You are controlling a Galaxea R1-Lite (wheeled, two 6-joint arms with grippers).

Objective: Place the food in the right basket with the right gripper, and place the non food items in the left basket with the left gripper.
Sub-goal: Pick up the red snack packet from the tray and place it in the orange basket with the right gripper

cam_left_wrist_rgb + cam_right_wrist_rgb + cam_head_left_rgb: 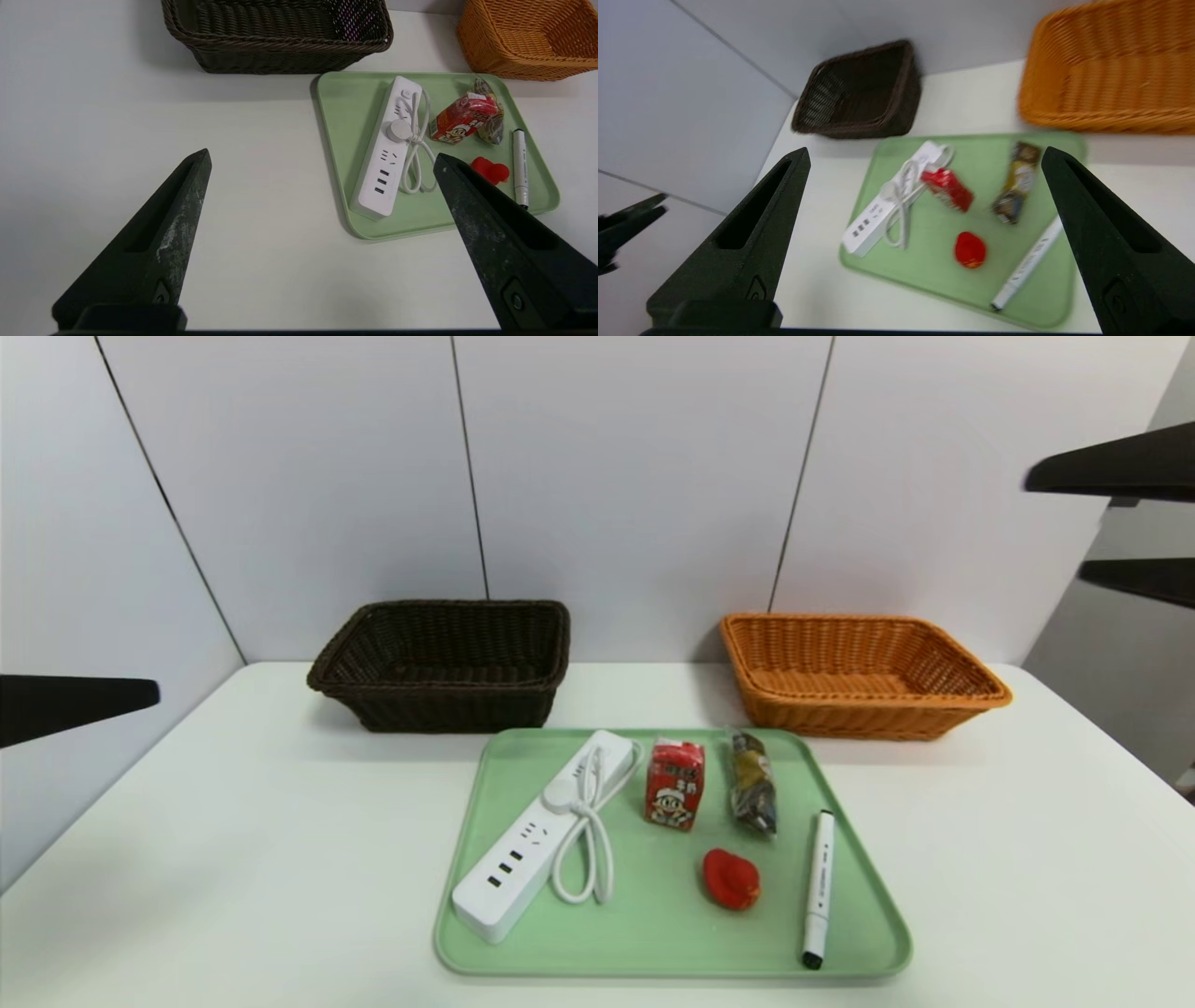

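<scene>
Your right gripper point(924, 158), wide open and empty, sits nearest the snack packet point(752, 782), on the tray at 1 o'clock. The packet's long axis runs 12-to-6. Your left gripper point(322, 158) is also open and empty.

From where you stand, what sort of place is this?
Probably a test room set up for a sorting exercise: a bare white table against plain wall panels, two wicker baskets, and a green tray of mixed small items.

Both tools point(322, 158) point(924, 156) aloft (fingers spread)
</scene>
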